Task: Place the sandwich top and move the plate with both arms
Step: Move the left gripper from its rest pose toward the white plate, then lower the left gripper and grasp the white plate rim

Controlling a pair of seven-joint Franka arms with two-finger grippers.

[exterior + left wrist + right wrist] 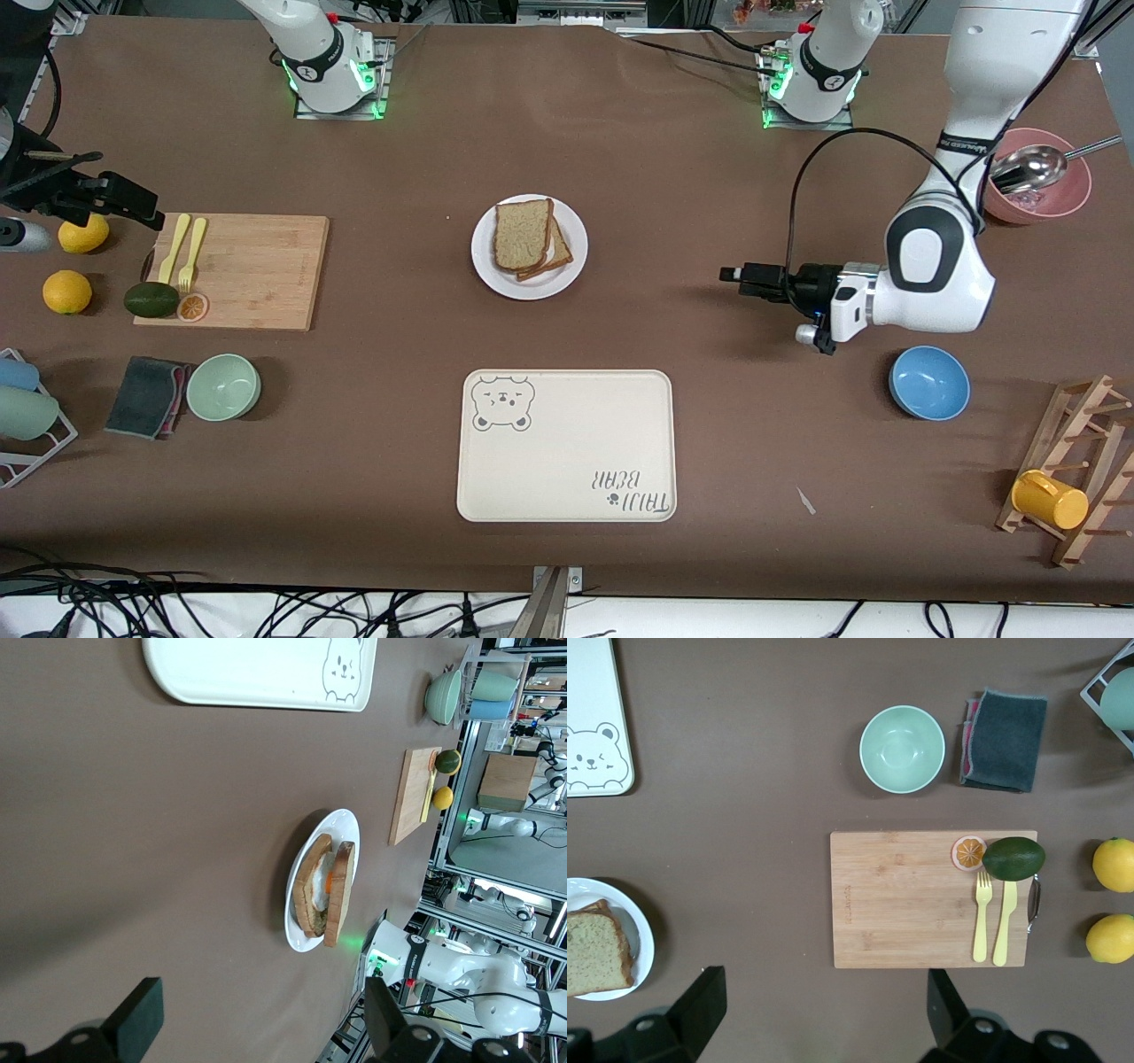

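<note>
On the plate (570,232), the sandwich top (522,233) lies flat, rounded end toward the tray (567,461).

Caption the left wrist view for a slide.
Open left gripper faces the plate, where the sandwich top already covers the egg slice.

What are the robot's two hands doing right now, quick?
Left gripper: jaws open, holding nothing, above bare table toward the left arm's end from the plate.
Right gripper: jaws open, holding nothing, by the cutting board.

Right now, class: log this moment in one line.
sandwich top: on plate | left gripper: open, empty | right gripper: open, beside cutting board
</note>
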